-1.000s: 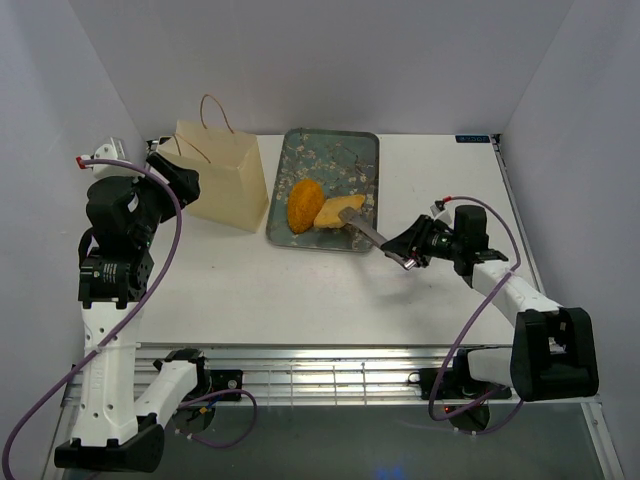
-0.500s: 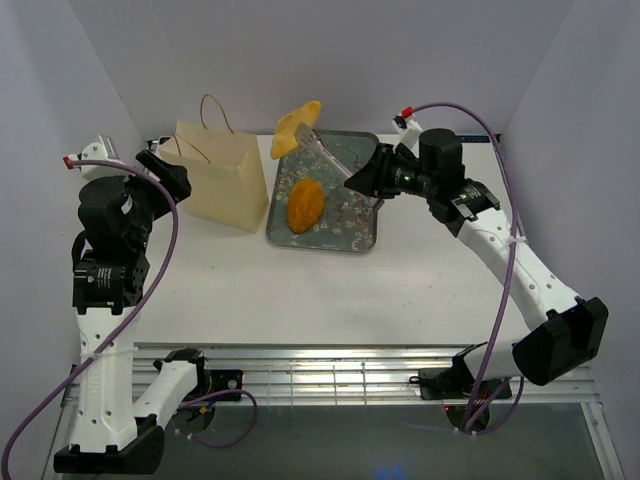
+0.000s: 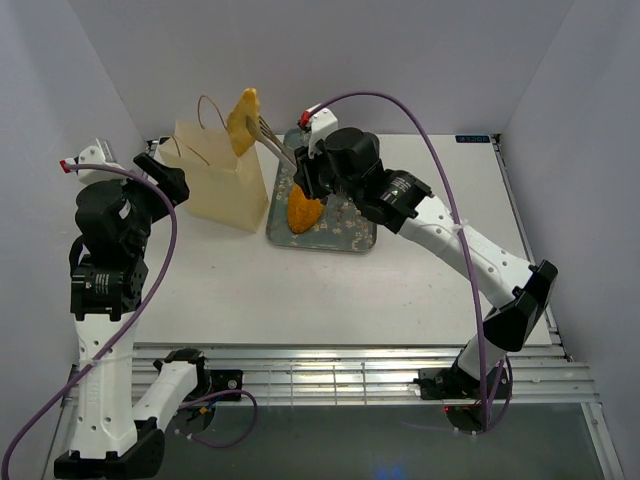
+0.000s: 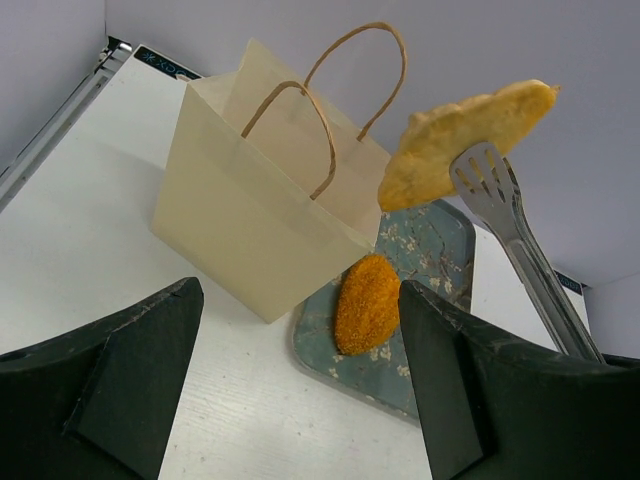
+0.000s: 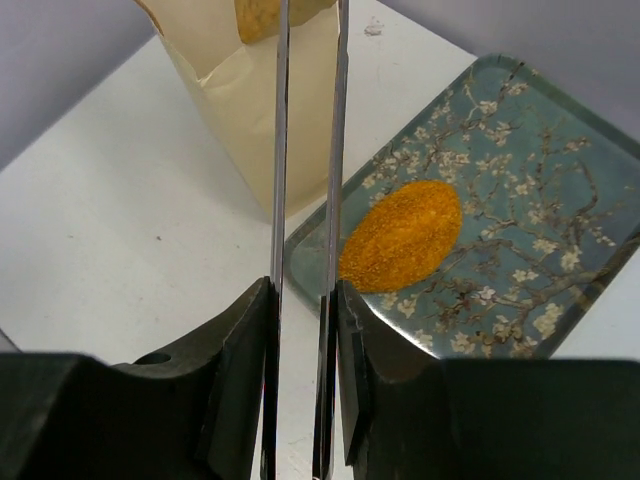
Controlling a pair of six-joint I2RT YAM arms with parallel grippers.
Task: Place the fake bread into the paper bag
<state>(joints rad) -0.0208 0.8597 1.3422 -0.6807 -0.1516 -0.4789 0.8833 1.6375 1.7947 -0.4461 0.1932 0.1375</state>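
Observation:
My right gripper (image 3: 312,178) is shut on metal tongs (image 3: 275,143), its jaws pressed on both arms (image 5: 305,200). The tongs pinch a pale tan bread slice (image 3: 242,120) and hold it in the air above the open top of the cream paper bag (image 3: 215,185). The slice also shows in the left wrist view (image 4: 460,140), beside the bag's handles. The big orange loaf (image 3: 303,211) lies on the floral tray (image 3: 345,228), right of the bag. My left gripper (image 3: 165,175) is open and empty at the bag's left side (image 4: 300,380). No other bread pieces show.
The tray (image 5: 520,200) lies against the bag's right side. White walls close the table on the left, back and right. A metal rail runs along the near edge (image 3: 350,365).
My right arm has swung from the table's right side up and left. It has lifted the slice in the tongs off the tray to above the bag. The left arm has barely moved.

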